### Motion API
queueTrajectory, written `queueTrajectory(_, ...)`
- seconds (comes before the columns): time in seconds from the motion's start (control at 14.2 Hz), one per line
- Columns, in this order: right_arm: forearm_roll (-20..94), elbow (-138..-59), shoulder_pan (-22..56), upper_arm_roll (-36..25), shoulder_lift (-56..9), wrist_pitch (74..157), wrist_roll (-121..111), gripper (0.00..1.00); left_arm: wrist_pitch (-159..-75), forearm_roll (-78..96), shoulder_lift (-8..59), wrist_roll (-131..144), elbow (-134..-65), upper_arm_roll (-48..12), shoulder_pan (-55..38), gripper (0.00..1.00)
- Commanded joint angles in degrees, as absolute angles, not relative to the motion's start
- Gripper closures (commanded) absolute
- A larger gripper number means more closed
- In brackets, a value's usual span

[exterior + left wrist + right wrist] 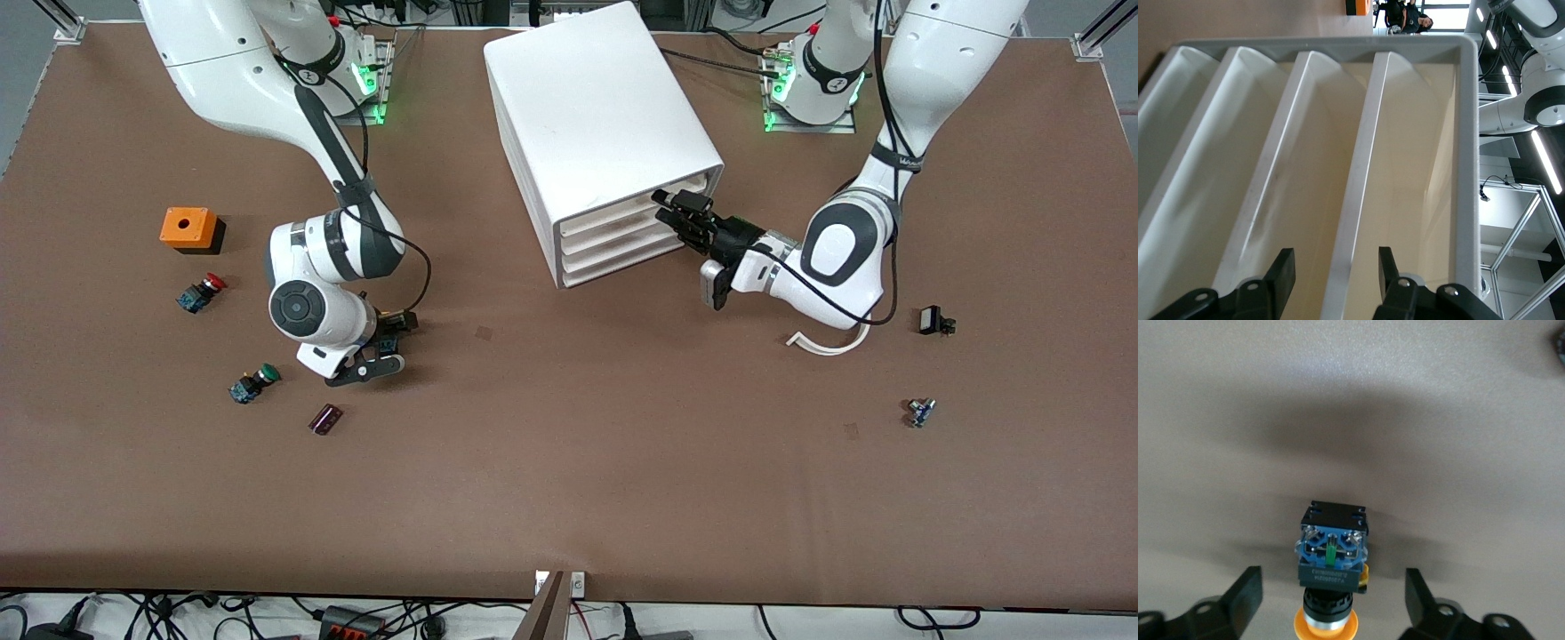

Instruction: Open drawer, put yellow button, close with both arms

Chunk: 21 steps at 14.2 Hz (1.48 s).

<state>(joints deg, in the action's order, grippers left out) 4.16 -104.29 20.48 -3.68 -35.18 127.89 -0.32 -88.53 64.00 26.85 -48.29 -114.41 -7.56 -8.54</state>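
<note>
The white cabinet [596, 116] stands at the middle back of the table, its four drawer fronts all pushed in. My left gripper [669, 209] is open at the uppermost drawer [622, 210]. In the left wrist view my left gripper [1335, 257] has one finger on each side of that drawer's front lip [1355, 200], without touching it. The yellow button [389, 340] lies on its side on the table. My right gripper [389, 345] is low over it and open. In the right wrist view my right gripper [1333, 581] has a finger on each side of the button [1331, 563], clear of it.
An orange box [188, 228], a red-capped button [201, 293], a green-capped button [253, 382] and a small dark part [325, 419] lie toward the right arm's end. A white curved strip [827, 342], a black part [933, 321] and a small part [920, 412] lie toward the left arm's end.
</note>
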Motion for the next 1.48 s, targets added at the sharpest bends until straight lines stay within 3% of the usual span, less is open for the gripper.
queueTrajectory(0.0,4.8,-104.9,20.7,-3.9,-35.1,127.5,-1.1,0.40,-88.5,65.5,24.9,-49.7,-117.2,-8.2,-8.1,0.52)
queueTrajectory(0.21,4.8,-104.5,20.7,-3.9,-35.1,127.5,-1.1,0.40,-88.3,65.4,24.9,-49.7,-117.2,-8.2,-7.7,0.77)
queueTrajectory(0.49,4.8,-104.4,20.7,-3.9,-35.1,127.6,-1.1,0.45,-88.4,65.0,25.1,-49.0,-116.5,-8.0,-7.3,0.94)
queueTrajectory(0.7,4.8,-104.4,20.7,-3.9,-35.1,127.6,-1.1,0.56,-88.6,64.9,25.7,-48.5,-114.4,-7.4,-7.1,0.97)
queueTrajectory(0.91,4.7,-104.1,20.7,-3.9,-35.0,127.6,-1.2,0.79,-88.6,63.2,29.0,-48.3,-109.2,-7.3,-4.6,0.97)
queueTrajectory(1.2,4.7,-100.0,21.2,-3.9,-32.9,126.0,-1.6,0.82,-88.6,59.9,35.4,-48.3,-100.1,-7.3,-1.8,0.97)
queueTrajectory(1.41,4.7,-92.4,21.6,-3.9,-31.2,120.3,-1.6,0.83,-88.6,59.6,37.4,-48.3,-96.2,-7.1,-0.4,0.96)
